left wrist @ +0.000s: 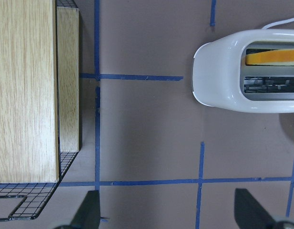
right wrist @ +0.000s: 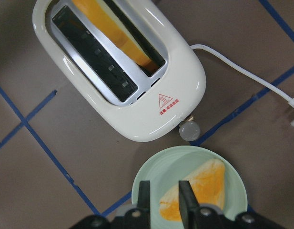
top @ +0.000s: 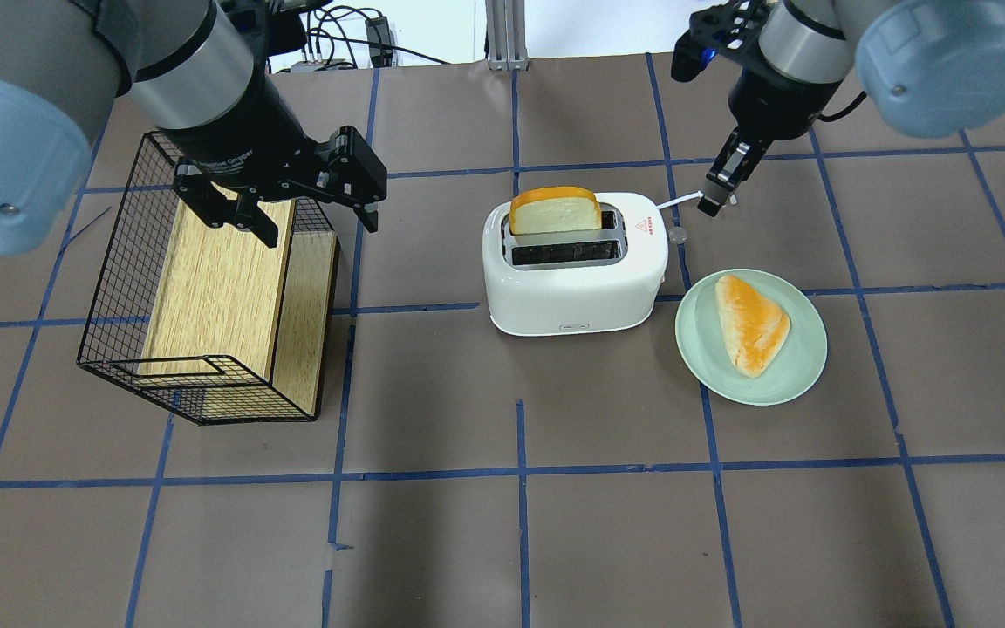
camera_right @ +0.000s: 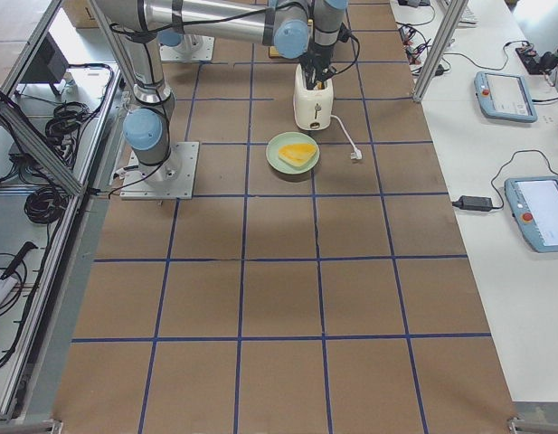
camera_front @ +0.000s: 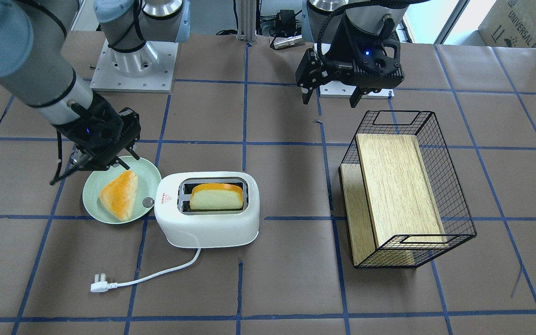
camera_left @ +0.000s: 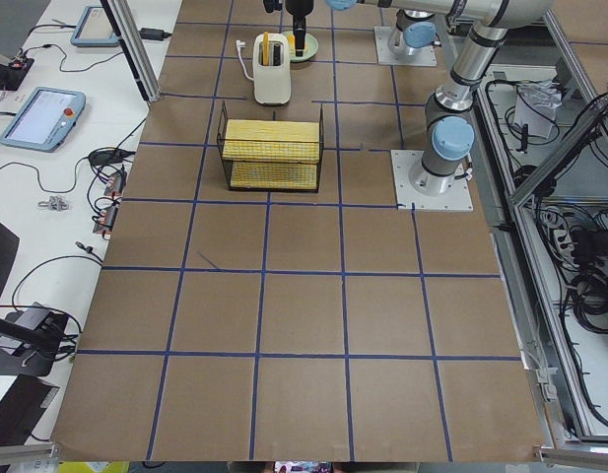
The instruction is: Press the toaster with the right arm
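The white toaster (camera_front: 207,223) (top: 574,288) stands mid-table with a bread slice (camera_front: 216,196) (top: 555,211) sticking up from one slot. Its small grey knob (camera_front: 148,202) (top: 677,234) (right wrist: 189,130) sits at the end with the red triangle mark. My right gripper (camera_front: 91,160) (top: 716,196) (right wrist: 164,198) hovers just off that end, above the knob and the plate's edge, with its thin fingers close together and holding nothing. The toaster (right wrist: 118,105) fills the top of the right wrist view. My left gripper (camera_front: 331,97) (top: 293,214) is open and empty.
A pale green plate (camera_front: 91,204) (top: 808,366) with a wedge of bread (top: 751,323) lies beside the toaster's knob end. The white cord and plug (camera_front: 98,284) trail on the table. A tilted black wire basket (camera_front: 454,186) (top: 110,288) holding a wooden board is under my left arm.
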Available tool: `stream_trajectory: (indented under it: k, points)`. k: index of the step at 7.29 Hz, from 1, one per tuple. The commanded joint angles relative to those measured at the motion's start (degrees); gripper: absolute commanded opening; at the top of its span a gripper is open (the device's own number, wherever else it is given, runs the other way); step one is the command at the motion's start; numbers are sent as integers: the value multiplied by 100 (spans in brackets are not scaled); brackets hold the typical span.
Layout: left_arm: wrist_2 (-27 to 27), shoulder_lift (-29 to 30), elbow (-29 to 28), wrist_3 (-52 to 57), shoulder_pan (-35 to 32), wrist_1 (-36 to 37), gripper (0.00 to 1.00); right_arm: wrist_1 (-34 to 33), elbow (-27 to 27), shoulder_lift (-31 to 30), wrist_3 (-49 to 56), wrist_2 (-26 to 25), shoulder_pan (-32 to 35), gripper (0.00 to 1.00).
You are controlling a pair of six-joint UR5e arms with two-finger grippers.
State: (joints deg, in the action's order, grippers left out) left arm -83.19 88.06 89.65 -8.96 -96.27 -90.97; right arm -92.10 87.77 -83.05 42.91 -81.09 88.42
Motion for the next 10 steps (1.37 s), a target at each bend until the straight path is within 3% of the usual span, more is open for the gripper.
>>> stream_trajectory:
  k: [1, 4, 6, 10]
  points:
    - [-4, 0, 0, 0, 3, 0, 100, 218, -24, -552, -2844, -82, 9, 100]
    - [-4, 0, 0, 0, 2, 0, 100, 210, 449, -781, -3298, -590, 79, 100]
    - [-4, 0, 0, 0, 2, 0, 100, -35, 889, -1011, -3315, -609, 44, 100]
    - [-4, 0, 0, 0, 2, 0, 100, -124, 908, -985, -3351, -803, 35, 100]
